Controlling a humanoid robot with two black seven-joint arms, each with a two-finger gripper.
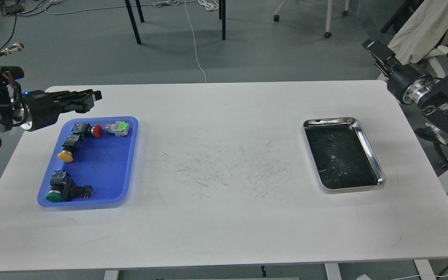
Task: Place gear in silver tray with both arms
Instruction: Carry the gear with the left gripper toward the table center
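Head view: four push-button switches (pixel 69 146) in one blue tray (pixel 109 177).

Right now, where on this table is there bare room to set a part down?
The widest free patch is the scuffed white table between the blue tray and the silver tray. The front strip below both trays is bare too. The blue tray's left side is crowded with push buttons; its front right part is free.

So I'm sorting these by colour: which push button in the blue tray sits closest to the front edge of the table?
The green-capped button, in the blue tray's front left corner. The yellow and red ones and the grey-and-green part all lie farther back.
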